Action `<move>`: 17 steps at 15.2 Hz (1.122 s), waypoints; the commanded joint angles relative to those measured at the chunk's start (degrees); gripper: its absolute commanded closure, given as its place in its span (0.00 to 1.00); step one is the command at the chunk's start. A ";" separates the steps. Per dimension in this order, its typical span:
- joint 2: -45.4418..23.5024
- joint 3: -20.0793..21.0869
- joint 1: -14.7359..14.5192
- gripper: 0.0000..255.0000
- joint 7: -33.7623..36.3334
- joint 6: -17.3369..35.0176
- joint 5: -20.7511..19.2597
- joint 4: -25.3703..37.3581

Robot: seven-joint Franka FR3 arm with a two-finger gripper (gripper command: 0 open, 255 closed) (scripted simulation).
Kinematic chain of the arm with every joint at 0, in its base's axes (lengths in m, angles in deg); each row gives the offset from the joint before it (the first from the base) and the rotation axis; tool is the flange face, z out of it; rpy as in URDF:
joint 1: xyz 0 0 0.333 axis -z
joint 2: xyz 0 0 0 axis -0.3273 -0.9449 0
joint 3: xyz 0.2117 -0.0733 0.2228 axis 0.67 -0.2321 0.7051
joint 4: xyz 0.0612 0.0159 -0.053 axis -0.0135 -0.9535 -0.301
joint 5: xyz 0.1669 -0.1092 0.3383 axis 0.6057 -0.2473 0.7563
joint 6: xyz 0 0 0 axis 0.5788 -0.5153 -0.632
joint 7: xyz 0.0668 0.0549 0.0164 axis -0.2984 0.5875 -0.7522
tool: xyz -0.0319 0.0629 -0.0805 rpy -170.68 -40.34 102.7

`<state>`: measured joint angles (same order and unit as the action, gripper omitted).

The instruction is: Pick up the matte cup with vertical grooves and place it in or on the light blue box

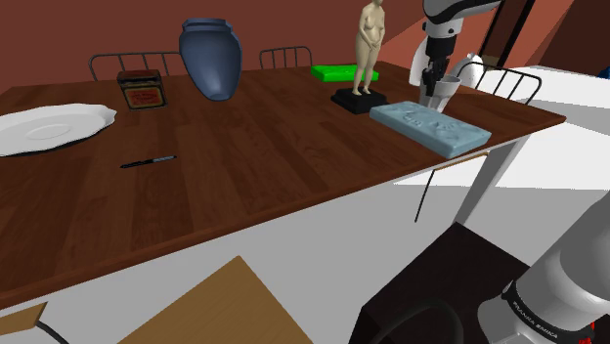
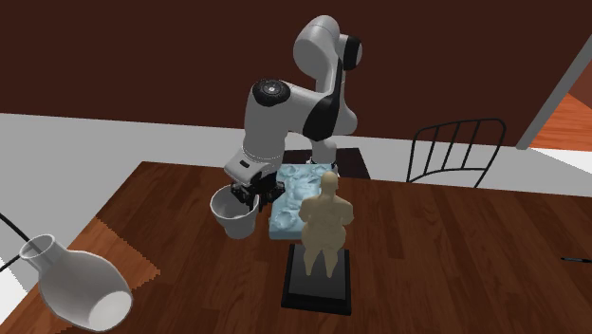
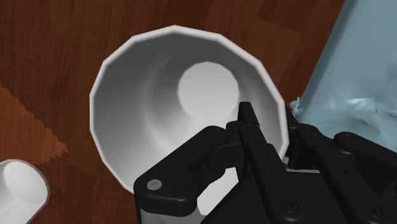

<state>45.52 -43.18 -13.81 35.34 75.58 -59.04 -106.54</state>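
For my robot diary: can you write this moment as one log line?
jaws: part open around white faceted cup rim | cup: beside light blue flat box, not yet in it

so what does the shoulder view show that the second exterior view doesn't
Shoulder view's own: a dark blue rounded vase, a white plate, a dark tin with a red label, a flat green block. Second exterior view's own: a white narrow-necked vase seen whole (a white sliver at the shoulder view's right may be it). Shared: the black hand at the rim of the white faceted cup, the light blue box, the tan figurine on its black base, the brown wooden table.
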 commanded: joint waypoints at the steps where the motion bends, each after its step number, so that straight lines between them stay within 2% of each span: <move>1: 0.00 -0.01 0.01 1.00 0.00 0.00 -0.01 -0.01; 17: -2.05 -0.04 0.05 1.00 -2.55 -12.51 0.88 14.71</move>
<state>43.72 -43.18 -13.79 33.01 63.88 -58.23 -92.91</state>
